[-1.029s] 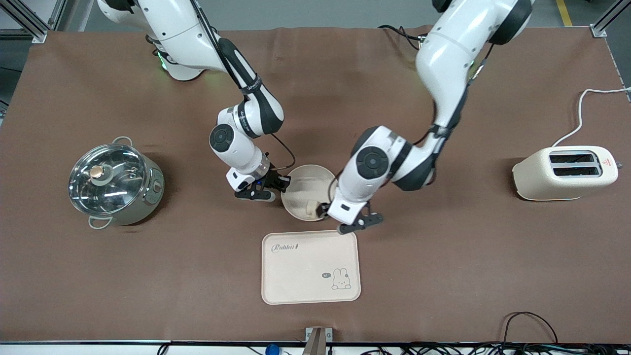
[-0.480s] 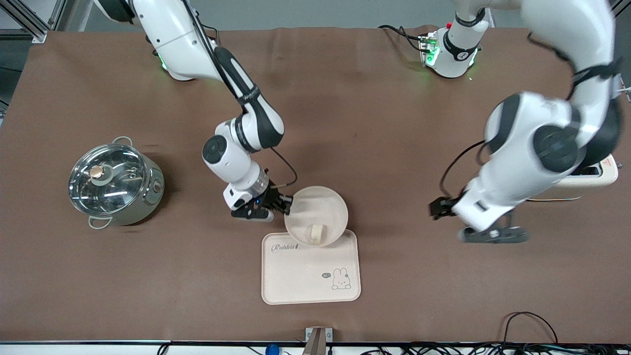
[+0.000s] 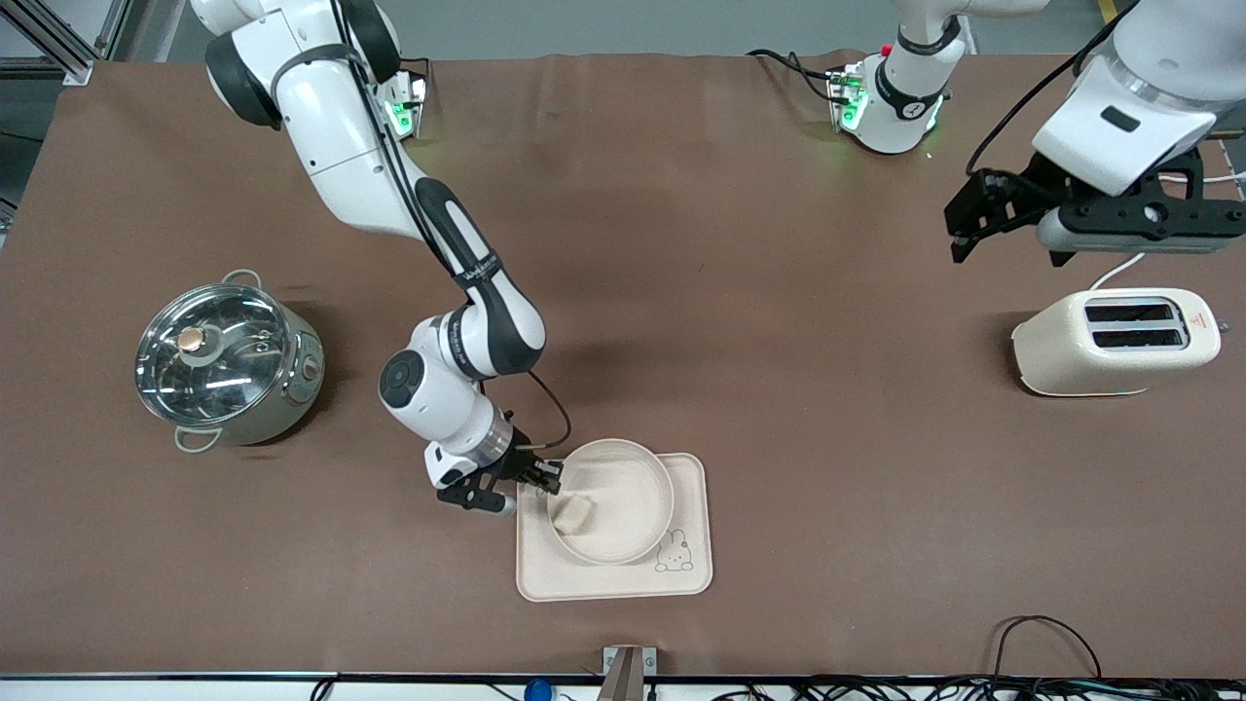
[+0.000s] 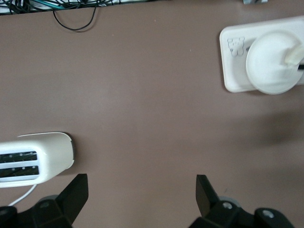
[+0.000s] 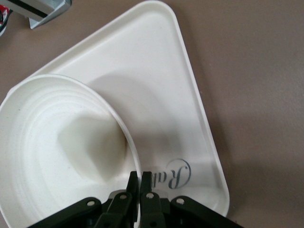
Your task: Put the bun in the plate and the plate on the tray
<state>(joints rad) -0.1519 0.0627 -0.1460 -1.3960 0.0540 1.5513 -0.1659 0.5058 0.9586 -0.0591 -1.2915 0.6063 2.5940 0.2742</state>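
The round cream plate (image 3: 623, 506) is held just over the cream "Rabbit" tray (image 3: 691, 576) near the front camera. The small pale bun (image 3: 574, 514) lies in the plate by the rim nearest my right gripper. My right gripper (image 3: 551, 478) is shut on the plate's rim; in the right wrist view its fingers (image 5: 140, 183) pinch the rim of the plate (image 5: 42, 147), with the bun (image 5: 88, 145) inside and the tray (image 5: 156, 61) under it. My left gripper (image 3: 962, 229) is open and empty, high over the table near the toaster; its view shows the plate (image 4: 273, 61) over the tray (image 4: 232, 57).
A steel pot with a glass lid (image 3: 226, 358) stands toward the right arm's end. A cream toaster (image 3: 1115, 343) stands toward the left arm's end, also in the left wrist view (image 4: 33, 164). Cables (image 3: 1032, 643) lie along the table's front edge.
My right gripper has carried the plate with the bun from the table to just over the tray. My left arm has let go and swung away and up toward the toaster.
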